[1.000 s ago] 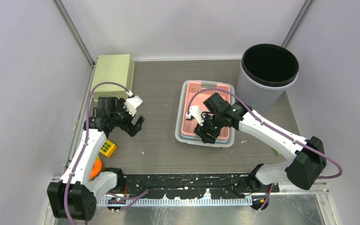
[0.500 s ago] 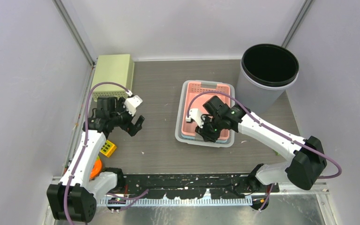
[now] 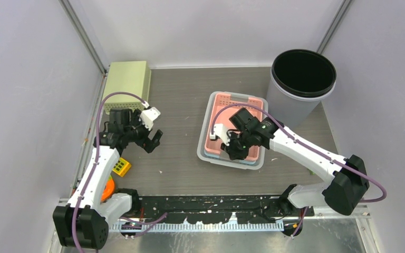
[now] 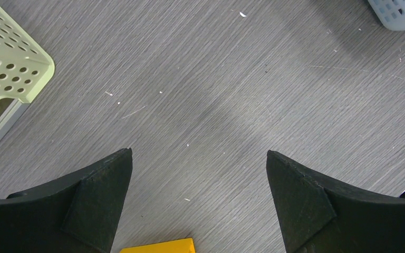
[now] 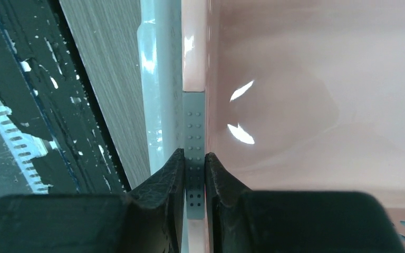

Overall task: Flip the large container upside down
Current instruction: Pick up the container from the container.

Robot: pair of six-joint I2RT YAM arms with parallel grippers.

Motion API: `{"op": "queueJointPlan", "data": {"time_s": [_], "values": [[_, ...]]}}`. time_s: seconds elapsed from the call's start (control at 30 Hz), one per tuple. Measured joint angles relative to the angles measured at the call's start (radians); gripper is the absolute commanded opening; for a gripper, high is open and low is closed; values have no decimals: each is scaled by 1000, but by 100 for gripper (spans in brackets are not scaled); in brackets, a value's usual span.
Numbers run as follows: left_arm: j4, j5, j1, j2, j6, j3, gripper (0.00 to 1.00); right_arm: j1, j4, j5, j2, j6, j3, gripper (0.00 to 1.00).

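From above: skewed since a second ago by the right gripper (image 3: 231, 153), the pink container (image 3: 227, 105) nested in the pale blue container (image 3: 203, 150) mid-way across the table (image 3: 179, 105), far end nearer the grey bin (image 3: 290, 108). Well apart at left, the left gripper (image 3: 153, 141). Through the left wrist: gaping wide, yellow block (image 4: 158, 246) just below, green perforated basket (image 4: 5, 74) off left. Through the right wrist: clamped on the pink container's near rim, one finger inside, one outside
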Motion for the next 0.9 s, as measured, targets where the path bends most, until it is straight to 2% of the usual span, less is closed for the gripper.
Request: {"op": "queueJointPlan", "data": {"time_s": [0.9], "values": [[0,0,0,1,0,-2,100,0,-188,-47,-194,-68,35,1]]}}
